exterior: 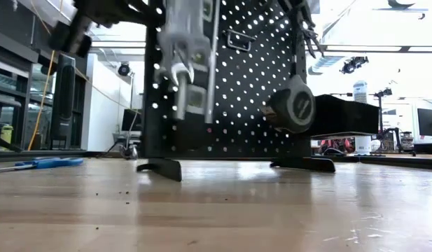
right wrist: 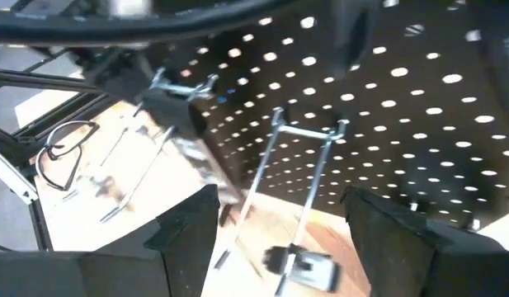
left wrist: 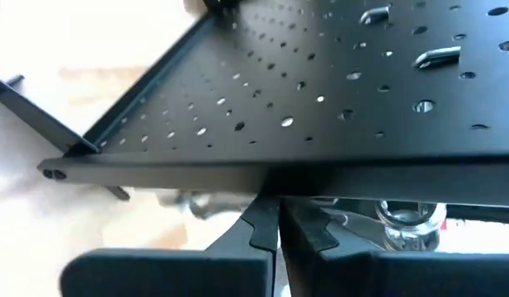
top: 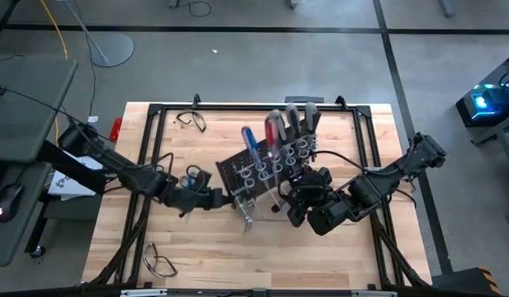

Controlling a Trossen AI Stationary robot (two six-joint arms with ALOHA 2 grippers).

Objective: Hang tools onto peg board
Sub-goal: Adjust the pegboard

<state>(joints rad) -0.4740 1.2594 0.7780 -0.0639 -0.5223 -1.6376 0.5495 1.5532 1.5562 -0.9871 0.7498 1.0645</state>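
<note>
We see the peg board (top: 262,169) standing mid-table with screwdrivers (top: 275,132) already in its rings. The left gripper (top: 225,198), clenched with its fingers together, sits at the board's left edge beside a hanging wrench (exterior: 179,77); we cannot tell whether it pinches anything. The right gripper (top: 299,206) hangs released, jaws wide, just near of the board. A sideways nudge from either arm could tip the board or shake the hung tools loose.
</note>
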